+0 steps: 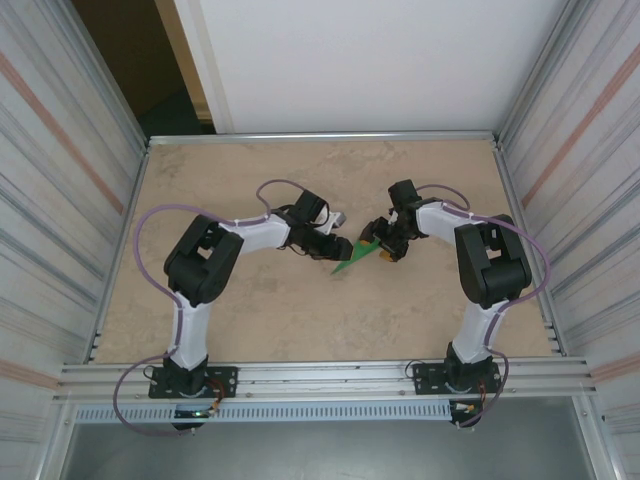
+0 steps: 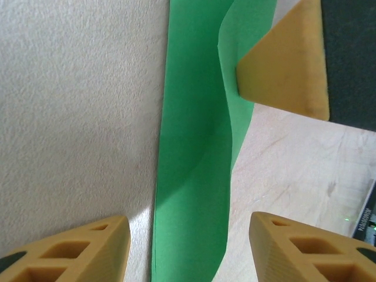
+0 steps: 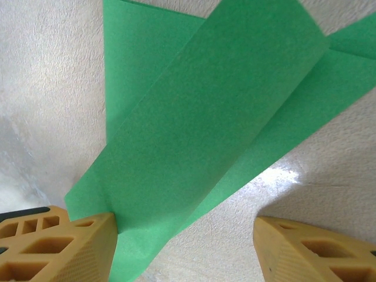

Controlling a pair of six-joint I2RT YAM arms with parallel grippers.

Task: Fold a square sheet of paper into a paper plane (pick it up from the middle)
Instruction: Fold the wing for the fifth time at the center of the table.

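Legend: my left end effector point(image 2: 188, 218) and right end effector point(image 3: 183, 218), both with jaws apart, flank the folded paper point(image 1: 353, 258) at mid-frame on the tabletop point(image 1: 300, 180); one right finger point(image 3: 88, 247) touches it.

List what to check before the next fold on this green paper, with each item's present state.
1. Left gripper open, a finger on each side of the green paper: ok.
2. Right gripper open, nothing clamped: ok.
3. Paper resting on the table between both grippers: ok.
4. Fold lying flat: not ok, the upper flap curls up off the layer below.
5. Right gripper's finger clear of the paper: not ok, it touches the flap's edge.
6. Crease straight along its length: cannot tell.
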